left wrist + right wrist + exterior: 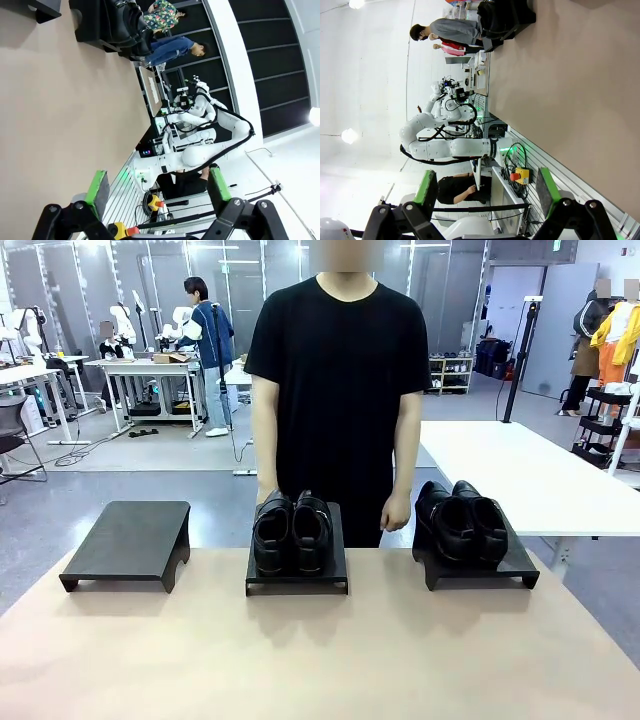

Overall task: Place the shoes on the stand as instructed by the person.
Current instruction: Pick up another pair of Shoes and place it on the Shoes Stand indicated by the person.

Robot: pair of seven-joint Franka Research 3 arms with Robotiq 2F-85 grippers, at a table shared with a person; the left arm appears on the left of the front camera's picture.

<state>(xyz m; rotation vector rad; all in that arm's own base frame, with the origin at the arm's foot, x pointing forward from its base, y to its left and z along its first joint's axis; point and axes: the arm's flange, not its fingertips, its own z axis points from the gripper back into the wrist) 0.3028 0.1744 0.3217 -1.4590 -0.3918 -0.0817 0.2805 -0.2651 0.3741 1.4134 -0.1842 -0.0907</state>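
Front view: three low black stands sit in a row on the tan surface (320, 660). Taking the middle stand (297, 580) as the landmark, one pair of glossy black shoes (291, 532) rests on top of it, side by side, heels toward the robot's side. To the right of the middle stand, a second stand (480, 568) carries the other pair of shoes (461, 521), angled slightly. To the left of the middle stand, the third stand (130, 540) has a bare top. The person (340, 390) in a black T-shirt stands just behind the middle stand at the far edge of the surface, arms hanging down, one of the person's hands (396, 511) loosely curled between the middle stand and the right one.

Left wrist view: the left hand (156, 185) is open, its green-padded fingers (98, 187) spread wide with nothing between them, held above the surface well away from the stands.

Right wrist view: the right hand (486, 190) is likewise open and holding nothing, its fingers (545, 185) apart, with a stand and shoes far off at the top of the picture.
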